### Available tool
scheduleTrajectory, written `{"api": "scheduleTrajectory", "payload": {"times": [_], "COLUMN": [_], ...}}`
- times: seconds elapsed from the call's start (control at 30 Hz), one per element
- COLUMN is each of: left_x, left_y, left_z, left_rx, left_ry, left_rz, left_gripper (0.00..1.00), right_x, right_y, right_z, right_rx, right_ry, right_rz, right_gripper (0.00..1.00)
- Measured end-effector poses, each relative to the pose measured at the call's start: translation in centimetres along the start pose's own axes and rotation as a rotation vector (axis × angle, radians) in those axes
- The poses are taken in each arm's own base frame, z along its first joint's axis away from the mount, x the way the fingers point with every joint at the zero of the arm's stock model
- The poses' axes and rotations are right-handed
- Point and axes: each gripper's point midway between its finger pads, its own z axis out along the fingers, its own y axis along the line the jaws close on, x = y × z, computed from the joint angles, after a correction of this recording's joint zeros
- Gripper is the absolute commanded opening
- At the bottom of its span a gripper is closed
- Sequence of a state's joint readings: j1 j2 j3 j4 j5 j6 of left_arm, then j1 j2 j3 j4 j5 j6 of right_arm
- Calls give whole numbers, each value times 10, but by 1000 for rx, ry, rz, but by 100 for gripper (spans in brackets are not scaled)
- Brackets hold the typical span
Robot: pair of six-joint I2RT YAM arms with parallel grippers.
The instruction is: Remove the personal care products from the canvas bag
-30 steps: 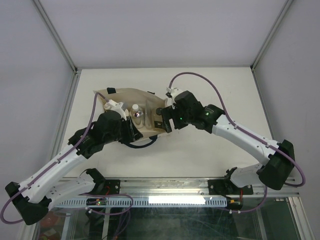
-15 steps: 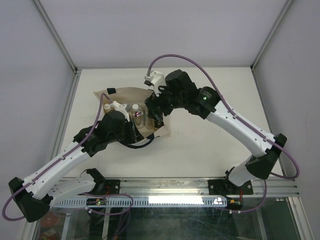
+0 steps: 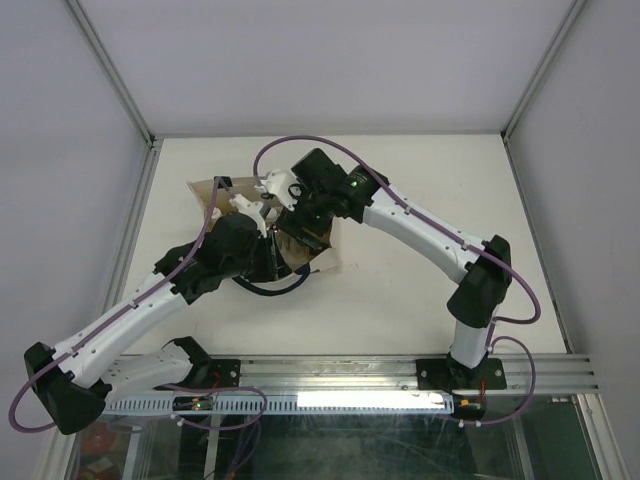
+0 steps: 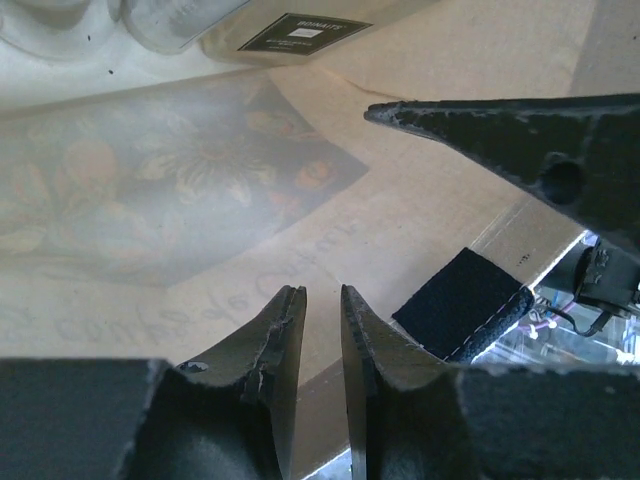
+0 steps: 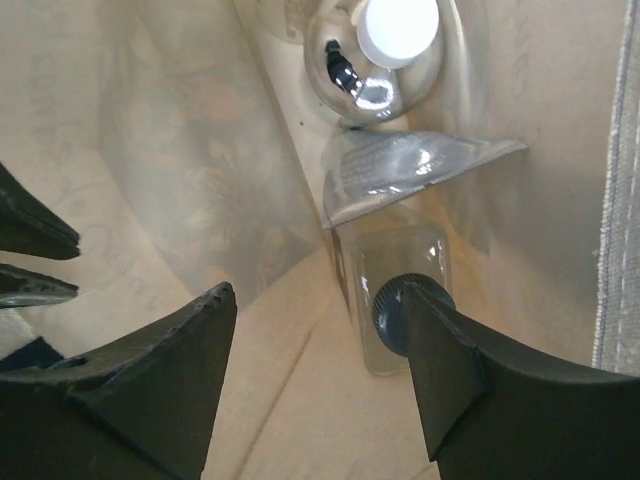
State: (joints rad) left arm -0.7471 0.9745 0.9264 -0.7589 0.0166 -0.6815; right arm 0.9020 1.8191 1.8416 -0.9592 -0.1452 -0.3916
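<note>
The beige canvas bag lies on the table, mostly covered by both arms. My left gripper is slightly open at the bag's rim beside the small dark tab; in the top view it sits at the bag's mouth. My right gripper is open inside the bag. Its right finger overlaps the dark cap of the clear rectangular bottle. The white-capped bottle lies deeper in. The black label shows in the left wrist view. The cream and amber bottles cannot be made out.
A clear tube with a flat end stands between the two bottles. The navy loop handle lies in front of the bag. The right gripper's finger shows in the left wrist view. Metal frame posts stand at the table's back corners.
My right arm has swung left and pushed its open gripper into the bag's mouth. My left gripper has stayed on the bag's rim, shifting slightly.
</note>
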Motion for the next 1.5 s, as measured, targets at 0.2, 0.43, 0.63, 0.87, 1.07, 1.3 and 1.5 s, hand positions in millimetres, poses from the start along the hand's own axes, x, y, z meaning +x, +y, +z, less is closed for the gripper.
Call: {"api": "scheduleTrajectory", "payload": {"times": [0.2,0.43,0.63,0.87,1.07,1.3,1.5], "left_x": [-3,-2,-7,-11,-11,-13,-14], "left_y": [-2,-1,-4,-6,-6,-4,-3], "left_z": [1,3,2,2,2,3,2], "left_rx": [3,-4,6,9,7,-8,-11], "left_ry": [7,19,5,1,1,-10,-16], "left_rz": [37,56,90,106,111,115,113], "left_gripper": [24,25,26,26,27,27,28], "right_x": [9,15,23,30,45,43,42], "right_y": [-13,-28,-37,-35,-36,-34,-29], "right_z": [-2,6,21,45,63,62,60], "right_rx": [62,93,103,73,51,44,42], "right_ry": [45,66,95,115,162,156,165], "right_rz": [-45,-53,-53,-63,-65,-57,-57], "right_gripper": [74,80,79,68,37,5,0]}}
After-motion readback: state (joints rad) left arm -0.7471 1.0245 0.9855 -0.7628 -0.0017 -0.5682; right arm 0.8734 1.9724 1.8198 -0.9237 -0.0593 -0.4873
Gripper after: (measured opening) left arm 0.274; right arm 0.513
